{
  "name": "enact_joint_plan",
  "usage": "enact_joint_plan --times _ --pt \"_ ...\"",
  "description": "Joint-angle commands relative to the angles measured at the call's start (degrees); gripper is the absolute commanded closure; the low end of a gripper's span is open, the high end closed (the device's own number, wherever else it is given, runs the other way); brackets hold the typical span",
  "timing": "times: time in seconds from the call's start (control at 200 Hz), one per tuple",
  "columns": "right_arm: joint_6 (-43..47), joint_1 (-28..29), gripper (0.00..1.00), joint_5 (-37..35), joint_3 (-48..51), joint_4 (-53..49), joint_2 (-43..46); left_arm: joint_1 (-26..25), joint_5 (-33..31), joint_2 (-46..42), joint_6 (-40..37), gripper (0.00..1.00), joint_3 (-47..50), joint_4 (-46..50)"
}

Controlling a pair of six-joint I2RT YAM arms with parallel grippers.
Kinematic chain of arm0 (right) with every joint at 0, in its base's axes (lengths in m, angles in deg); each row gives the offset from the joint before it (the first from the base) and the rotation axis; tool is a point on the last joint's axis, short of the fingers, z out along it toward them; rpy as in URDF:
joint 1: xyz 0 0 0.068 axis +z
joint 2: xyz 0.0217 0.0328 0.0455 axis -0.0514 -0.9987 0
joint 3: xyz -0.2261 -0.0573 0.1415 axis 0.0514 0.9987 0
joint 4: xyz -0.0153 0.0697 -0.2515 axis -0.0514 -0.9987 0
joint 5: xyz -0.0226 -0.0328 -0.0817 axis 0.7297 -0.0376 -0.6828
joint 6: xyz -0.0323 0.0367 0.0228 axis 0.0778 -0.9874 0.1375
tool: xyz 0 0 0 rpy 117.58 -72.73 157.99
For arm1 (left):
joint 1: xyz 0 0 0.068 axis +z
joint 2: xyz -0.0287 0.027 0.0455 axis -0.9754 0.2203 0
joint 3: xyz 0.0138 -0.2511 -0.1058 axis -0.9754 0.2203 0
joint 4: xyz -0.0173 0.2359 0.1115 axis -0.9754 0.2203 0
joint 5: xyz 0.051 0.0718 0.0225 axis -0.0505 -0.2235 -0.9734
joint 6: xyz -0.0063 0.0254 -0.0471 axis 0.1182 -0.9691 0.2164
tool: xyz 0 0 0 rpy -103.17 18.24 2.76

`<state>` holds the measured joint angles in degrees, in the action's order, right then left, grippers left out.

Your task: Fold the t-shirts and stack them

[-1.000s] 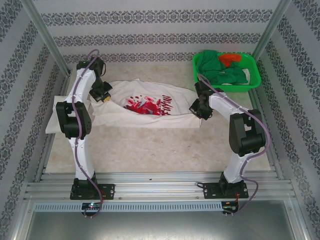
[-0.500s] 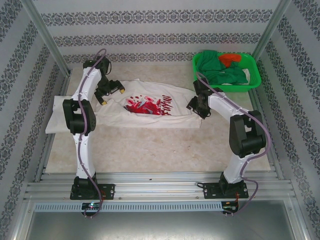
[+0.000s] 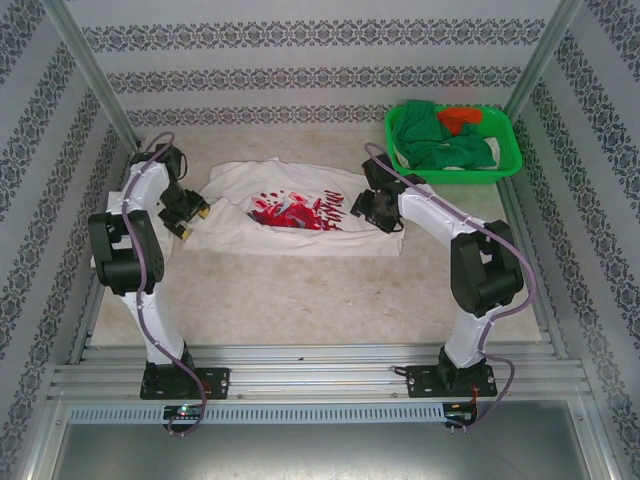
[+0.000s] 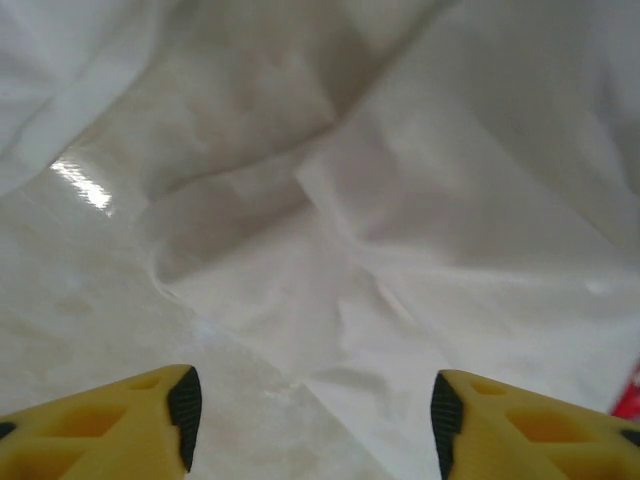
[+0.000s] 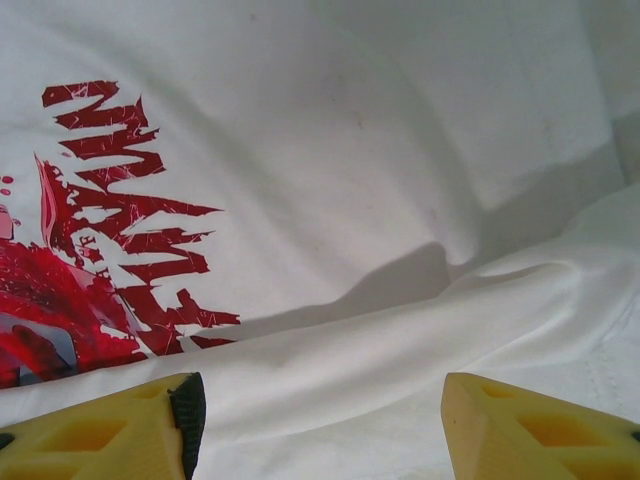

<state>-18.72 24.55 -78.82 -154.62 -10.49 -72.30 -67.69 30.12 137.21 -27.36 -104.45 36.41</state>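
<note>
White t-shirt (image 3: pixel 290 238) lies rumpled, print up, at upper centre of the tabletop (image 3: pixel 300 300), its right edge partly hidden under the right arm. Left gripper (image 4: pixel 312 400) jaws stand apart above its blurred left edge. Right gripper (image 5: pixel 315 410) jaws stand apart above a fold beside the cropped red print.

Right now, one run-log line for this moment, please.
left end effector open, t-shirt left edge | right end effector open, t-shirt right side | t-shirt graphic up, rumpled
</note>
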Motion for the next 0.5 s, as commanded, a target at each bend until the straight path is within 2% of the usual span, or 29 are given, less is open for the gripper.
enact_joint_plan --times 0.0,0.305,0.41,0.495 --pt "-0.9 -0.4 0.36 -1.9 0.9 0.1 0.5 0.4 0.6 0.9 4.2 0.43 -0.2 -4.7" --pt "-0.5 -1.4 0.36 -2.0 2.3 0.0 1.9 1.8 -1.7 7.6 4.4 0.60 -7.0 -4.0" --pt "-0.5 -1.6 0.36 -2.3 2.6 -0.1 2.2 1.8 -2.2 8.4 5.0 0.58 -7.6 -2.7" --pt "-0.7 -1.8 0.36 -2.3 2.9 0.0 2.4 1.8 -3.0 8.3 6.0 0.46 -7.0 -1.9"
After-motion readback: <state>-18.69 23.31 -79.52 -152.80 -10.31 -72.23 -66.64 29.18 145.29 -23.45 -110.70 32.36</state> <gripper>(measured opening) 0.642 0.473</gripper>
